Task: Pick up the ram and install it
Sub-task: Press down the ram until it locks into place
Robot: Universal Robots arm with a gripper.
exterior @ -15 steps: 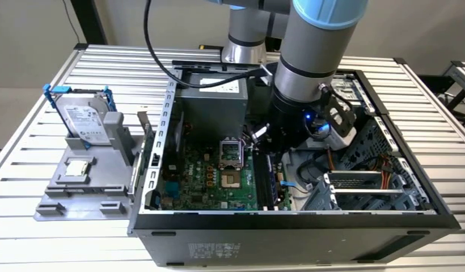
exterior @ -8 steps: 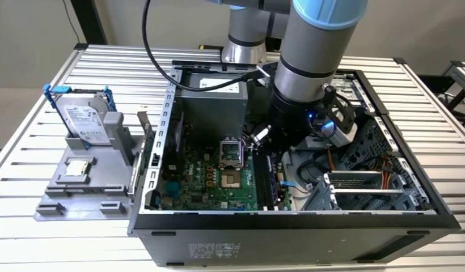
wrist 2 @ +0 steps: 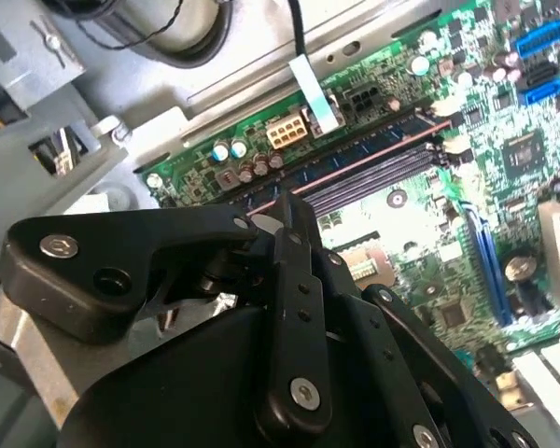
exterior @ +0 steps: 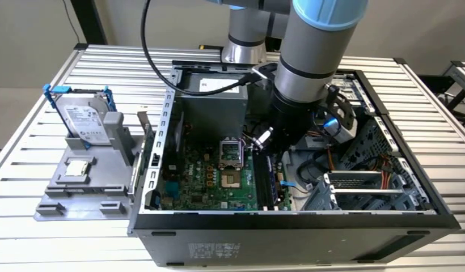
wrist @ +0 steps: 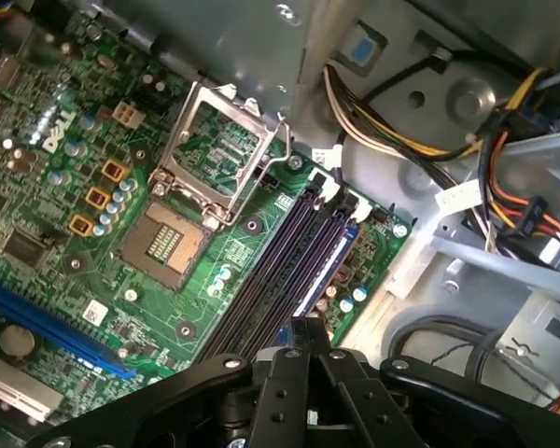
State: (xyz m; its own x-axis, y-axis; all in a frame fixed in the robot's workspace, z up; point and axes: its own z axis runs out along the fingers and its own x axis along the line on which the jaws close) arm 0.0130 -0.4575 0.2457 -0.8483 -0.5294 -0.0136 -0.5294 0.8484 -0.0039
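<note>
Even, bright overhead light; mild glare on the table slats [exterior: 58, 187]; the near gripper [wrist 2: 289, 233] looks soft.

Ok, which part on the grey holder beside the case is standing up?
The silver hard drive with blue brackets: it stands on edge in the holder, while the small square chip lies flat.

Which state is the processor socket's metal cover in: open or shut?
Open. In the first wrist view the metal cover is hinged back beside the socket, whose contact grid lies bare.
</note>
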